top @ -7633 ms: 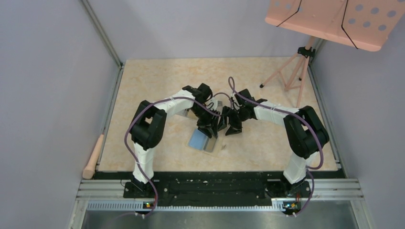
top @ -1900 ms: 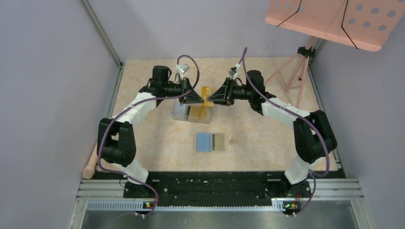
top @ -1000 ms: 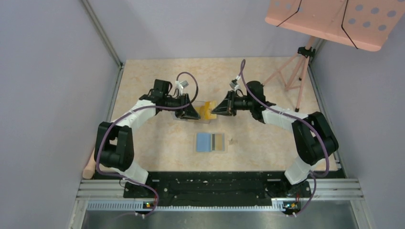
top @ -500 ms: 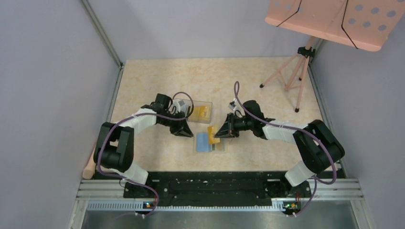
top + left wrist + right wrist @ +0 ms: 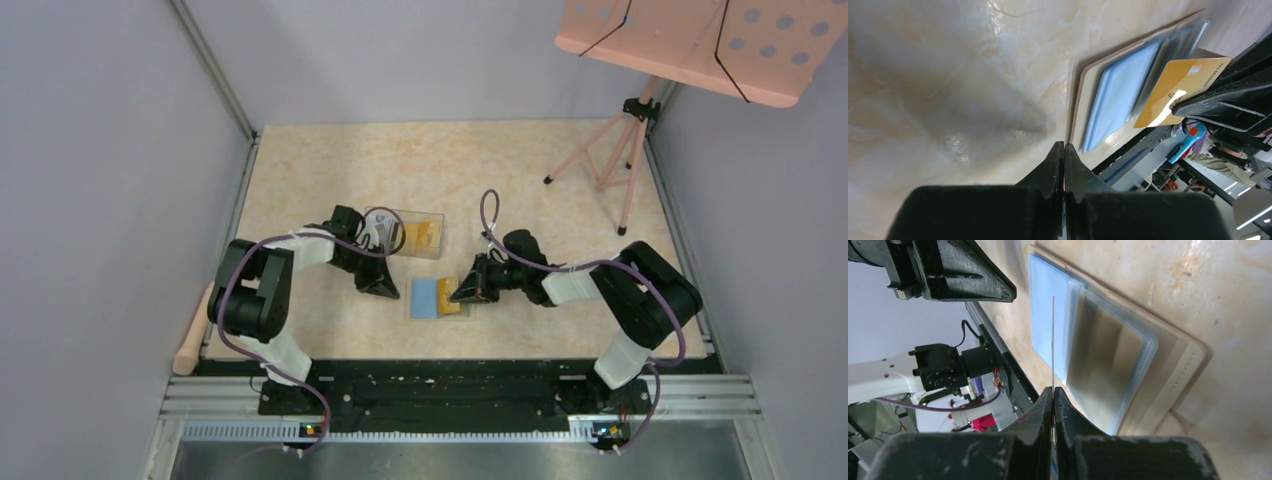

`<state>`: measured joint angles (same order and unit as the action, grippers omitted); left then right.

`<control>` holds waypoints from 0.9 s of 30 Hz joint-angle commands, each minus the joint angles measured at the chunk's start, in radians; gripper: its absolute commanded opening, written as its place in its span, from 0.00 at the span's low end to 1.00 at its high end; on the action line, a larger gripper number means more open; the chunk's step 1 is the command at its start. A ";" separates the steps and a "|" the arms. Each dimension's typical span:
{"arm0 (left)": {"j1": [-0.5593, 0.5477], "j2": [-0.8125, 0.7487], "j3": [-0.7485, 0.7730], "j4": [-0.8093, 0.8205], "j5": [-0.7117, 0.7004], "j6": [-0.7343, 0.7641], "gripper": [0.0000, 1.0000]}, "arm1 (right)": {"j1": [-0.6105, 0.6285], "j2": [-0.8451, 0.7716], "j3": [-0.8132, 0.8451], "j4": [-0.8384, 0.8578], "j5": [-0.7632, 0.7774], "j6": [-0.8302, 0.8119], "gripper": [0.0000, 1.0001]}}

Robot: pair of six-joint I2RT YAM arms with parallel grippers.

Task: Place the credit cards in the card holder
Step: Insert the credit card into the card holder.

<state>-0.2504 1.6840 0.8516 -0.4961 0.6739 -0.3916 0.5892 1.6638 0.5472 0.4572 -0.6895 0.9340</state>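
Golden-yellow credit card [image 5: 1178,90] is clamped edge-on between the right gripper [image 5: 1053,390] fingers, low over the clear pocket of the open card holder [image 5: 425,297]. A second ago it hung above the clear plastic box [image 5: 410,212] behind the holder, so insertion is likely next. The left gripper [image 5: 1064,150] has just shut on nothing and sits at the holder's left edge.

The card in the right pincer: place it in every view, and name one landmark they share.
Top external: card, orange, over the open card holder's right half, at the right pincer's tip.
Left wrist: its golden face right of centre, beside the blue pocket.
Right wrist: edge-on, a thin line rising between the pincer's fingers.
Shared landmark: the card holder's blue pocket.
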 commanded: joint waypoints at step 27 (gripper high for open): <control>-0.147 0.027 -0.014 0.057 -0.176 -0.006 0.05 | 0.052 0.061 0.022 0.100 0.097 -0.016 0.00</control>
<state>-0.3737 1.6932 0.8452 -0.4244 0.5694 -0.4023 0.6201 1.7050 0.5526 0.4744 -0.6044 0.9028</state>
